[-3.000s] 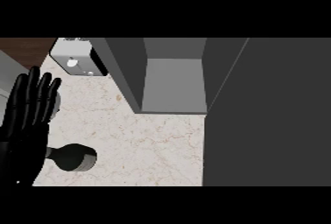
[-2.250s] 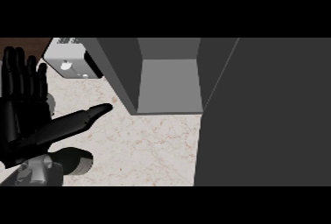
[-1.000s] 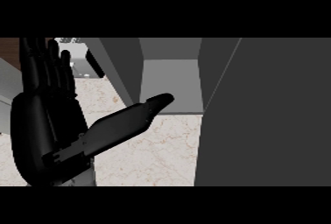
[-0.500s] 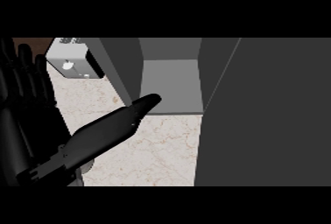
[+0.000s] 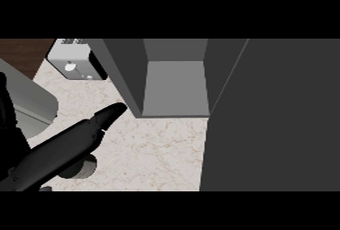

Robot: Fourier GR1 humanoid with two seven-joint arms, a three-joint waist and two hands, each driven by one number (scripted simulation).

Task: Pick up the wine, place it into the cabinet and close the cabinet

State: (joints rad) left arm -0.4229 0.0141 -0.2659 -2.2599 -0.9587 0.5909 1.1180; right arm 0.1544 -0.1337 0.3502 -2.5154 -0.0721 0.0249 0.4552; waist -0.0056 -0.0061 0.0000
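My left hand [image 5: 56,155] fills the lower left of the head view, close to the camera. One long straight black digit [image 5: 106,117] points up and right towards the open cabinet [image 5: 174,87]. Its tip stops just short of the cabinet's left wall. Under the hand, only a dark rounded part of the wine bottle [image 5: 85,169] with its grey label shows on the speckled counter [image 5: 153,148]. The rest of the bottle is hidden, and I cannot see whether the hand touches it. The cabinet's grey shelf is bare. Its dark door [image 5: 272,117] stands open at the right.
A silver box-shaped appliance [image 5: 74,65] stands at the counter's back left, next to the cabinet's left wall. A grey rounded object stands on the counter at the left edge. Brown floor shows at the top left corner.
The left hand has sunk lower and drawn back to the left, away from the cabinet's opening. Part of the bottle shows again beneath it.
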